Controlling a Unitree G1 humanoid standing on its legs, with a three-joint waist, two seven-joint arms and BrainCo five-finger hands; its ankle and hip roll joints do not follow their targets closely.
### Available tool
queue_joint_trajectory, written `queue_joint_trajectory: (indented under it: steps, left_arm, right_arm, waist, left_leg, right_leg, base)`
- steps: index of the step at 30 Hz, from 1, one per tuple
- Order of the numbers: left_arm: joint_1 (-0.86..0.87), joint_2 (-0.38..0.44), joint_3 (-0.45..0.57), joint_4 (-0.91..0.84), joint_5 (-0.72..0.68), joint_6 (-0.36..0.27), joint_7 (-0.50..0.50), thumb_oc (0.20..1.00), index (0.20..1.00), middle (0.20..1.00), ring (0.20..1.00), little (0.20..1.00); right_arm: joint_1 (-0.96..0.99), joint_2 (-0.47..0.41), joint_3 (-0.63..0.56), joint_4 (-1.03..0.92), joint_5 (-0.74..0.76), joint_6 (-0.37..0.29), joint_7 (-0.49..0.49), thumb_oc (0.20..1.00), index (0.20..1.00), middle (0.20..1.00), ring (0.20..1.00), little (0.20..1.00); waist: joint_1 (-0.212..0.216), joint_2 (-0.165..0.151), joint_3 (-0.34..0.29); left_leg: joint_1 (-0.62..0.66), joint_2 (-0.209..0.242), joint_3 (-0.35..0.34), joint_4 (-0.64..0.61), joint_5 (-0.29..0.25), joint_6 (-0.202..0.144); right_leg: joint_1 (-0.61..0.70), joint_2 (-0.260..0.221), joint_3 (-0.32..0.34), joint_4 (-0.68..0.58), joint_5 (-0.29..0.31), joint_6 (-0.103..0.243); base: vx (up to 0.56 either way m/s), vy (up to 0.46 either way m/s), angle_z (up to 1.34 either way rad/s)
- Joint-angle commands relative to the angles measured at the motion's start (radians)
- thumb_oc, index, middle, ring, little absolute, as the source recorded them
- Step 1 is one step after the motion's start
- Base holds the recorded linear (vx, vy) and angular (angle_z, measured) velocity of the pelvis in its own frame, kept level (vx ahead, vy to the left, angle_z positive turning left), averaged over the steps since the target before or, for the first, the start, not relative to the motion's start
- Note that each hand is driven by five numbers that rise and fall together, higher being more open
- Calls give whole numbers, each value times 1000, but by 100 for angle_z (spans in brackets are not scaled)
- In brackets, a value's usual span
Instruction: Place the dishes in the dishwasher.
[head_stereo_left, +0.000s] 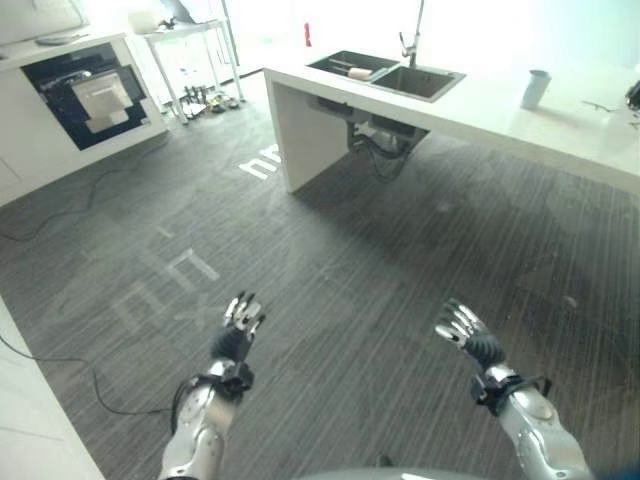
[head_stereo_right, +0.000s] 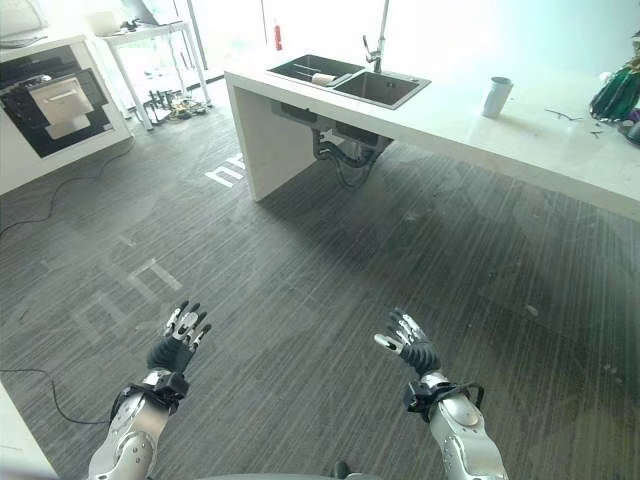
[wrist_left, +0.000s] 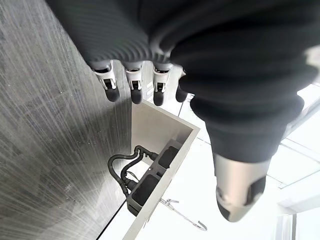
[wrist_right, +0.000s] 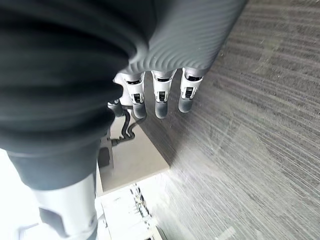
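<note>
Dishes (head_stereo_right: 322, 75) sitting in left basin of sink (head_stereo_right: 380, 88), far side on white counter (head_stereo_right: 520, 130); one roll-ish pale item plus dark utensils, long axis running left-right, details too small to make out. White cup (head_stereo_right: 496, 96) upright further right. Dishwasher (head_stereo_right: 55, 100) far left, front wholly in view. Left hand (head_stereo_right: 180, 338) and right hand (head_stereo_right: 408, 342) both near, over grey floor (head_stereo_right: 320, 260), fingers spread straight, holding nothing. No readable writing.

No legible text, labels, brands or numbers anywhere. Only pale angular bracket-like markings on the grey floor (head_stereo_left: 330, 300): one bright mark (head_stereo_left: 262, 160) upper left of centre, beside the end of the white tabletop (head_stereo_left: 480, 105), and fainter ones (head_stereo_left: 165, 285) at left centre; unreadable as letters.
</note>
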Motion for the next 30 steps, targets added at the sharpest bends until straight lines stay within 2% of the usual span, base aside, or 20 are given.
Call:
queue_joint_trajectory:
  steps: [1,12,13,15,16,17,18,19,21,22,24,26,27,30]
  left_arm:
    - [-55,63,25,-37,40,-50,-36,1000,1000,1000,1000,1000]
    - [-48,54,48,-147,-44,-74,-47,1000,1000,1000,1000,1000]
    - [-43,53,47,-168,-41,-79,-39,1000,1000,1000,1000,1000]
    - [-48,56,43,-184,-56,-86,-44,1000,1000,1000,1000,1000]
    - [-54,55,41,-196,-63,-86,-50,1000,1000,1000,1000,1000]
    - [-57,55,39,-202,-71,-85,-57,1000,1000,1000,1000,1000]
    - [-63,48,31,-198,-73,-90,-65,1000,1000,1000,1000,1000]
    - [-65,47,28,-196,-72,-92,-62,1000,1000,1000,1000,1000]
    - [-58,48,12,-194,-84,-103,-57,1000,1000,1000,1000,1000]
    - [-41,50,3,-207,-96,-116,-57,1000,1000,1000,1000,1000]
    - [-39,45,6,-195,-113,-133,-70,1000,1000,1000,1000,1000]
    - [-35,39,11,-198,-113,-139,-71,1000,1000,1000,1000,1000]
    - [-31,36,14,-203,-106,-144,-63,1000,1000,1000,1000,1000]
    - [-45,46,19,-213,-95,-147,-55,1000,1000,1000,1000,1000]
  right_arm:
    - [-47,-23,-35,-43,8,-69,-1,1000,1000,1000,1000,1000]
    - [-43,-45,-49,-155,28,-100,62,1000,1000,1000,1000,1000]
    - [-42,-45,-46,-168,31,-101,67,1000,1000,1000,1000,1000]
    - [-45,-60,-50,-183,30,-110,78,1000,1000,1000,1000,1000]
    - [-49,-70,-55,-194,23,-120,82,1000,1000,1000,1000,1000]
    - [-55,-79,-55,-199,20,-126,81,1000,1000,1000,1000,1000]
    - [-66,-80,-52,-194,10,-139,84,1000,1000,1000,1000,1000]
    - [-71,-80,-50,-192,6,-140,81,1000,1000,1000,1000,1000]
    - [-86,-86,-44,-192,2,-135,75,1000,1000,1000,1000,1000]
    - [-59,-106,-64,-222,11,-130,98,1000,1000,1000,1000,1000]
    - [-44,-124,-77,-222,14,-145,115,1000,1000,1000,1000,1000]
    - [-46,-134,-83,-220,22,-148,126,1000,1000,1000,1000,1000]
    - [-43,-141,-91,-228,38,-143,135,1000,1000,1000,1000,1000]
    - [-38,-132,-98,-251,62,-132,151,1000,1000,1000,1000,1000]
  waist:
    - [2,-9,-15]
    - [9,-17,-17]
    - [15,-20,-10]
    - [19,-36,16]
    - [21,-45,40]
    - [19,-49,53]
    - [17,-47,70]
    - [15,-44,74]
    - [6,-22,80]
    - [-1,7,81]
    - [-1,15,79]
    - [2,14,77]
    - [0,13,68]
    - [12,-12,49]
  left_leg:
    - [-12,58,85,6,-33,-43]
    - [-3,61,76,6,-31,-50]
    - [3,65,78,11,-13,-60]
    - [-71,74,92,169,-9,-81]
    - [-157,90,95,340,32,-98]
    - [-207,100,94,441,32,-100]
    - [-236,118,113,460,42,-101]
    - [-236,128,128,431,45,-101]
    - [-200,173,206,185,78,-106]
    - [-195,233,230,6,202,-145]
    - [-235,262,224,6,236,-160]
    - [-229,262,222,6,228,-158]
    - [-215,261,254,6,204,-146]
    - [-200,213,268,10,148,-105]
  right_leg:
    - [47,-39,1,0,-114,83]
    - [51,-19,10,0,-123,75]
    - [53,-16,15,0,-124,67]
    - [61,-24,19,0,-119,52]
    - [64,-28,20,0,-117,33]
    - [61,-30,19,5,-115,22]
    - [64,-29,17,11,-116,18]
    - [67,-27,16,12,-117,20]
    - [89,-16,13,5,-131,37]
    - [128,-3,12,0,-158,48]
    - [158,-2,7,0,-185,44]
    - [174,-16,9,0,-195,47]
    - [184,-39,6,14,-204,58]
    - [217,-106,-8,55,-230,105]
  base:
    - [-16,-8,9]
    - [-1,-76,4]
    - [23,-147,1]
    - [-20,-172,0]
    - [-51,-160,35]
    - [-17,-112,53]
    - [32,-20,44]
    - [130,87,20]
    - [329,291,20]
    - [483,422,27]
    - [431,353,16]
    - [369,312,-6]
    - [418,370,-23]
    - [447,403,-51]
